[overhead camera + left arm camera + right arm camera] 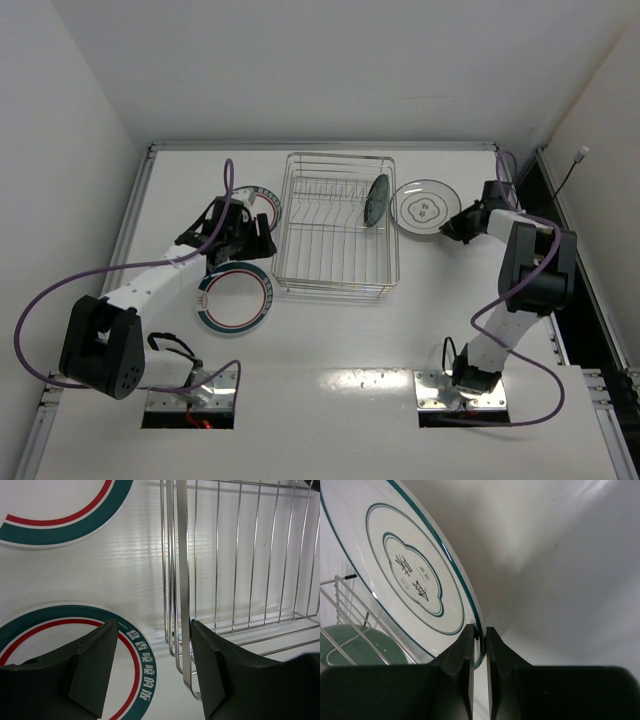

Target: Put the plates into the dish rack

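The silver wire dish rack (338,225) stands mid-table. The teal-blue plate (377,200) stands upright in its far right part. My right gripper (455,222) is shut on the right rim of the white plate with the thin dark rim (422,208), just right of the rack; the wrist view shows the jaws (480,635) pinching that rim (410,575). My left gripper (250,238) is open and empty between the two green-and-red ringed plates, one farther (264,203), one nearer (235,297). In the left wrist view the gripper (152,645) spans the near plate's rim (142,675) and the rack's left edge (182,580).
The rack's left rim wire lies right against my left gripper's right finger (220,675). The table's raised edges run along the left, back and right. The right arm's purple cable (520,330) loops near its base. The rack's wires (350,605) and the teal plate (345,642) show left of the right gripper.
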`<state>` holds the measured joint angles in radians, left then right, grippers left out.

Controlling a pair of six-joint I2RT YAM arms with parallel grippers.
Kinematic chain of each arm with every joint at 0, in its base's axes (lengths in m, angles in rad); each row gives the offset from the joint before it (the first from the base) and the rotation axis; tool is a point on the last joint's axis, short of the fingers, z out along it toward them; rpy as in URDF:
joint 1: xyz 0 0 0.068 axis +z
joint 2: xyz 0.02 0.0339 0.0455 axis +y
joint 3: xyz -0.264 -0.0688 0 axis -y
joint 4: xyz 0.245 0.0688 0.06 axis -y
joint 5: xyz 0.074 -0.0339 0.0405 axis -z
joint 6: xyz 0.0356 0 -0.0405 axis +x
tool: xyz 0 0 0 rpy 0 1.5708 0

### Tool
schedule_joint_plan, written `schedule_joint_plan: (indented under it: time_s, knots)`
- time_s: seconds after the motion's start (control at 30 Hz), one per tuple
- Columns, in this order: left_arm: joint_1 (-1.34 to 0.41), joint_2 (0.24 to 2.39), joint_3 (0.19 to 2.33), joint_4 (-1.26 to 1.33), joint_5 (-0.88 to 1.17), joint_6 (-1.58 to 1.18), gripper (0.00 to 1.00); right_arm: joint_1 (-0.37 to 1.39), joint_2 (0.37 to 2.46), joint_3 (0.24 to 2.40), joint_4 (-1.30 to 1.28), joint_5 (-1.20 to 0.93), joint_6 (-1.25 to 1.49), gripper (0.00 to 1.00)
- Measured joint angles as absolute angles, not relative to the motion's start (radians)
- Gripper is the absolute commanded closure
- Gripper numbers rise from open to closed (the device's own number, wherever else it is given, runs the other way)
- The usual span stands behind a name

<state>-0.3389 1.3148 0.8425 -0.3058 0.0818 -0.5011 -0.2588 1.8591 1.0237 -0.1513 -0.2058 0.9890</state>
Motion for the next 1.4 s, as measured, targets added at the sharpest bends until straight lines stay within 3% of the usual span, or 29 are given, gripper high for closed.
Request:
schedule_joint_plan:
  time_s: [0.33,0.57,0.93,1.4]
  knots:
    - [-0.339,1.315,0.842,-0.307,0.088,-0.501,0.43,-0.152,1.396,1.016,-0.424,0.115,0.863,1.0]
    - [-0.339,1.313,0.842,-0.307,0.085,-0.501,0.43,0.078,1.274,1.269,-0.587,0.407,0.747,1.0]
    - [-0.339,1.312,0.842,-0.307,0.081,-0.501,0.43,0.454,1.506,1.578,-0.661,0.754,0.609,1.0]
    - [-0.339,1.312,0.842,-0.307,0.081,-0.501,0.43,0.633,1.864,1.824,-0.833,1.018,0.583,1.0]
